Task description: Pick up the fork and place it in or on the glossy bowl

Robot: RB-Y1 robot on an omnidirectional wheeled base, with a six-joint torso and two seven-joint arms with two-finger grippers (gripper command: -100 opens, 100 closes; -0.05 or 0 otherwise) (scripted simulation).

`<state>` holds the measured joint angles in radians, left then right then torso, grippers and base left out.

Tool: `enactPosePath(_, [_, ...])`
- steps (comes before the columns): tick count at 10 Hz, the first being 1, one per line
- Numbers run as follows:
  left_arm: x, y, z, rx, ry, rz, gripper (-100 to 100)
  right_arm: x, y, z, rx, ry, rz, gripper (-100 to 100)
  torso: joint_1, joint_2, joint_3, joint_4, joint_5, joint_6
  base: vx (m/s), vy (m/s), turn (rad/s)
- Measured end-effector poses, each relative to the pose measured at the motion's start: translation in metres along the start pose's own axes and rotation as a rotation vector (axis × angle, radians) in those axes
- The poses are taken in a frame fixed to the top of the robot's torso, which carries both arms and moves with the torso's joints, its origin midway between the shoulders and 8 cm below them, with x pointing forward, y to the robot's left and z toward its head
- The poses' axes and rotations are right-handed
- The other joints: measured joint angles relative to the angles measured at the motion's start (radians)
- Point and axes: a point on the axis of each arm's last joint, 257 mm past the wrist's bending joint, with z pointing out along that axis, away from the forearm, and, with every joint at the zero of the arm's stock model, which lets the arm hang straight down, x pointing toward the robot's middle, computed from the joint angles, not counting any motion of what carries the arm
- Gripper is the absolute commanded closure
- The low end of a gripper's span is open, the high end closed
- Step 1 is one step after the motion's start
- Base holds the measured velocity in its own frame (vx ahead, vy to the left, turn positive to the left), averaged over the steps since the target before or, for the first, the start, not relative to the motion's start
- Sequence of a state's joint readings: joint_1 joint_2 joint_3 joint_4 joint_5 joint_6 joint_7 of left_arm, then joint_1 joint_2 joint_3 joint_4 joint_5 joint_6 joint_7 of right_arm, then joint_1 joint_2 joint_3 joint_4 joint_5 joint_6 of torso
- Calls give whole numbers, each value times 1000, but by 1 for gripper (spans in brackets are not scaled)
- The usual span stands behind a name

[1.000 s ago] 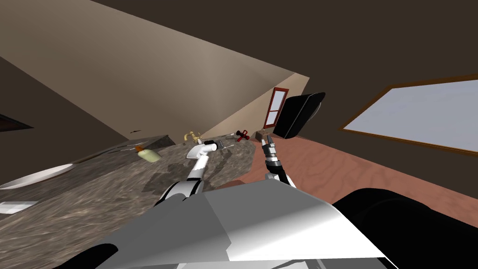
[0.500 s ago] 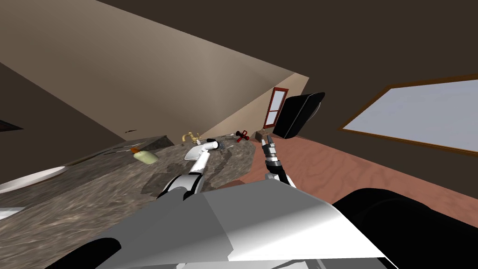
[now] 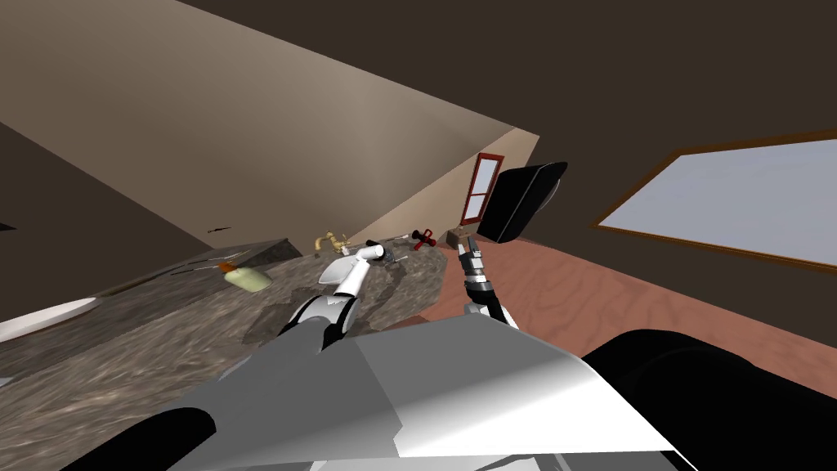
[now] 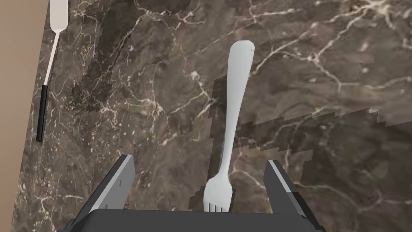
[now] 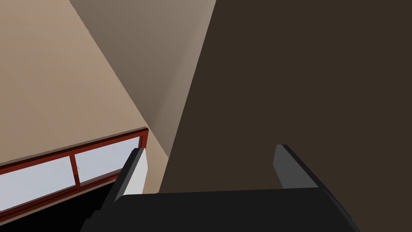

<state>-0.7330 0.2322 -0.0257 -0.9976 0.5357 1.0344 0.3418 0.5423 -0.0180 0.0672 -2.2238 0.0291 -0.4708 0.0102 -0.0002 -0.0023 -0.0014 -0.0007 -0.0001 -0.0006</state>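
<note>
Head: left end effector out over the dark marbled worktop; right end effector raised just off its edge.
Left wrist: fingers spread, fork flat on the worktop, tines between them (handle pointing away), touching neither. Black-handled utensil well apart.
Right wrist: fingers spread, empty.

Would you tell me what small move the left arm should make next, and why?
Probably lower the left gripper and close its fingers on the fork: it lies flat on the counter between the open fingers, untouched, with its tines nearest the gripper.
</note>
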Motion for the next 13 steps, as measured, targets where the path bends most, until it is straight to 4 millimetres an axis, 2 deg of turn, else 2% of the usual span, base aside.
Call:
enactPosePath(4, [-1, 18, 0, -126, -52, -29, -100, 0, 0, 0, 0, 0, 0, 0, -1, -2, -1, 0, 0, 0, 47, -6, -21])
enactPosePath(11, [-21, 44, -8, -290, -163, -93, -100, 0, 0, 0, 0, 0, 0, 0, 0, 0, 0, 0, 0, 0, 35, -1, -21])
enactPosePath(13, [-33, 52, -14, -338, -206, -119, -100, 0, 0, 0, 0, 0, 0, 0, 0, -1, 0, 0, 0, 0, 42, -4, -22])
